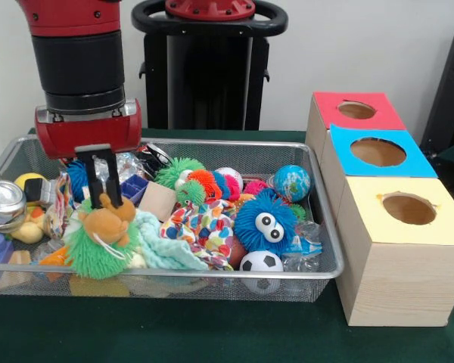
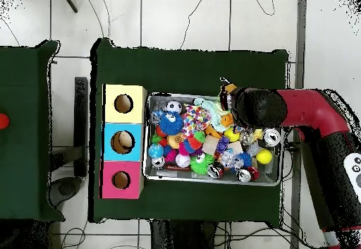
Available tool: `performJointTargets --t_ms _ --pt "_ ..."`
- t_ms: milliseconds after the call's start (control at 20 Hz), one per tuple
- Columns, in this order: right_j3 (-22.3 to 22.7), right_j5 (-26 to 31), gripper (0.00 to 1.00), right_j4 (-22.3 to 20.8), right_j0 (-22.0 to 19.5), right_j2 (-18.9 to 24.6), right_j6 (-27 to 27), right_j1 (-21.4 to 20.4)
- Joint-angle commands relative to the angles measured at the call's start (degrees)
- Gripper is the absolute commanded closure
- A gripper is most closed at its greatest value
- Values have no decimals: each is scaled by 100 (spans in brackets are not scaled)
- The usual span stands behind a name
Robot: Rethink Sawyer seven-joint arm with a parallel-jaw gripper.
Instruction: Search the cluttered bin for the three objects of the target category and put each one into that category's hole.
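The red arm hangs over the mesh bin (image 1: pixel 325 227), gripper (image 1: pixel 106 198) closed on a brown plush toy (image 1: pixel 108 221).

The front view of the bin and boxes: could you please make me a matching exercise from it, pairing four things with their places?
Things:
1. Soccer ball
2. Globe ball
3. Silver can
4. Yellow-topped box

Places, as the front view shows them:
a. Picture-left end of the wire bin
b. Outside the bin, nearest the camera of the three boxes
c. Against the bin's near wall, below the blue googly-eyed puffer
d. Toward the bin's far picture-right corner

Pairs: 1-c, 2-d, 3-a, 4-b
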Motion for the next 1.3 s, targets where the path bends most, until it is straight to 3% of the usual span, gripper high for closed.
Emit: performJointTargets --t_ms 50,250,450,700,950,1300 --pt "79 368 100 478 29 -198 36 -59" --pt "-61 543 100 528 138 -337 42 -58" --pt "-172 1170 100 621 345 -577 -33 -225" --pt "66 1669 100 787 423 -735 -67 -640" --pt "46 2180 100 627 567 -1026 -84 -523" --pt "-64 1910 100 671 652 -1059 125 -377"
